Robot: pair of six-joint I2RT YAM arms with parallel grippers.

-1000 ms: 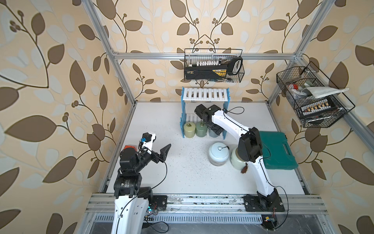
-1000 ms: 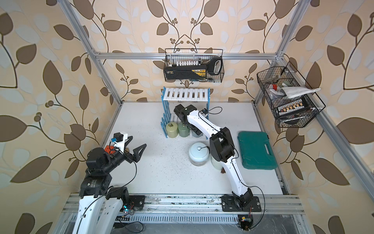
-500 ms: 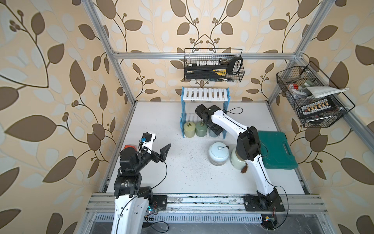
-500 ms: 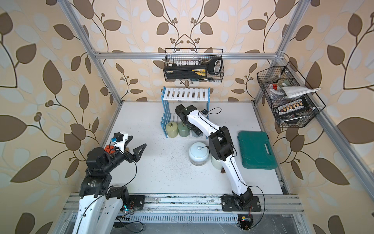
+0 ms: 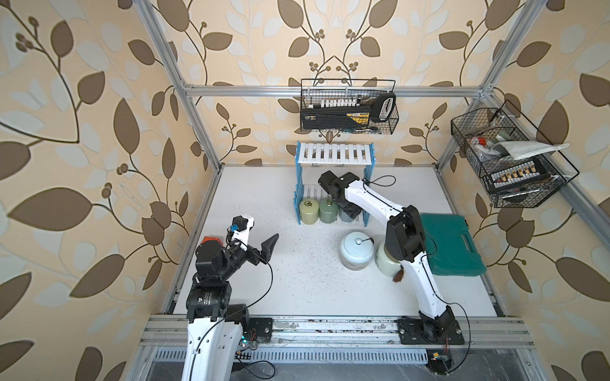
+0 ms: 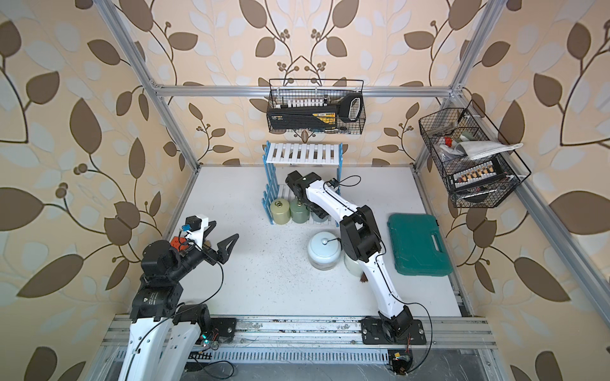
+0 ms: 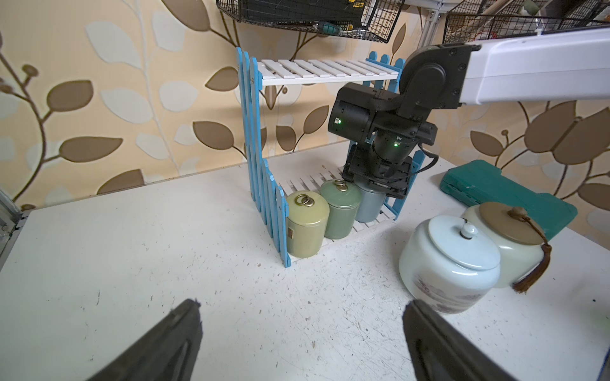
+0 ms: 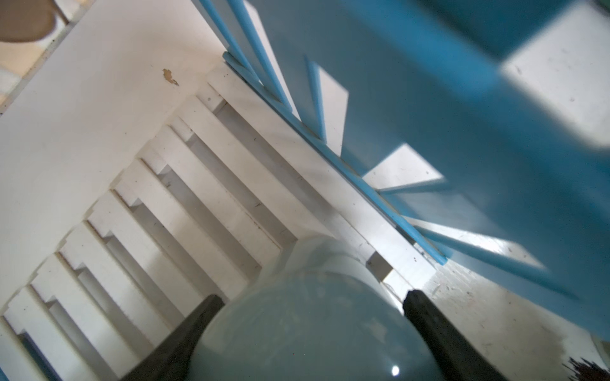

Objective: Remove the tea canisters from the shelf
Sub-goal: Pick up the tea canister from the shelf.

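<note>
Right wrist view: right claw (image 8: 310,297) starts narrowing astride grey-blue canister (image 8: 297,333) on shelf (image 8: 198,184) lower tier, clamp cannot tell | left claw (image 7: 302,303) released, idle | yellow-green canister (image 7: 307,224), green canister (image 7: 340,207) not yet off the shelf | lift-out likely next

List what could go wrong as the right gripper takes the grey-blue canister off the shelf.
The right gripper straddles the grey-blue canister high on its glossy rounded top: it may slip, or lift only the lid.
The shelf has its blue side close beside one finger: a snag could drag it.
The green canister stands right next to the grey-blue one and might be knocked.
</note>
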